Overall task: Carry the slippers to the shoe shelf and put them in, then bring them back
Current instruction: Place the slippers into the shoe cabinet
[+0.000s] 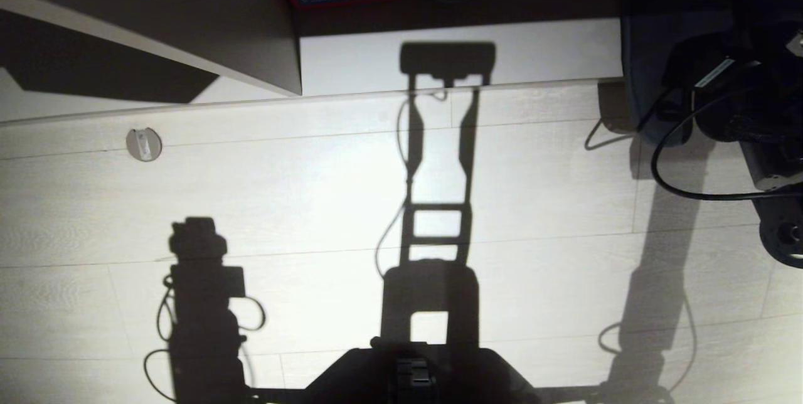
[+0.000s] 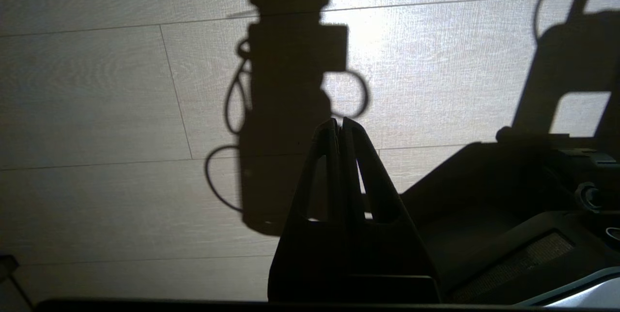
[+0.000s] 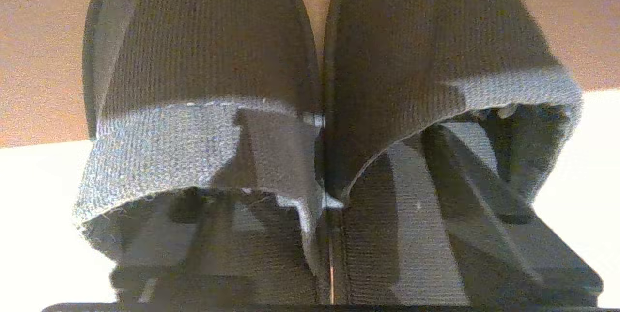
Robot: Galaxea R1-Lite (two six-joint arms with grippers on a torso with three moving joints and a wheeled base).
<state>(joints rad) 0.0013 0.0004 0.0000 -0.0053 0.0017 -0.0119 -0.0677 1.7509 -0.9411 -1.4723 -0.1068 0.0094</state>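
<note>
Slippers (image 3: 319, 123): pair lying side by side, inner edges touching, filling the right wrist view; toes over a brown board, heels over a bright pale surface. Whether that is the shelf floor cannot be told.

Right gripper: fingers visible inside the slipper openings, wide apart; any hold cannot be told.

Left gripper (image 2: 340, 125): fingertips pressed together, empty, hanging over the floor (image 2: 97, 108).

Progress, as judged: slippers set down at some ledge; which leg of the trip is unclear.

Room: head view shows open floor at centre; dark panel edge (image 1: 295, 87) upper left, cables (image 1: 684, 187) right.
</note>
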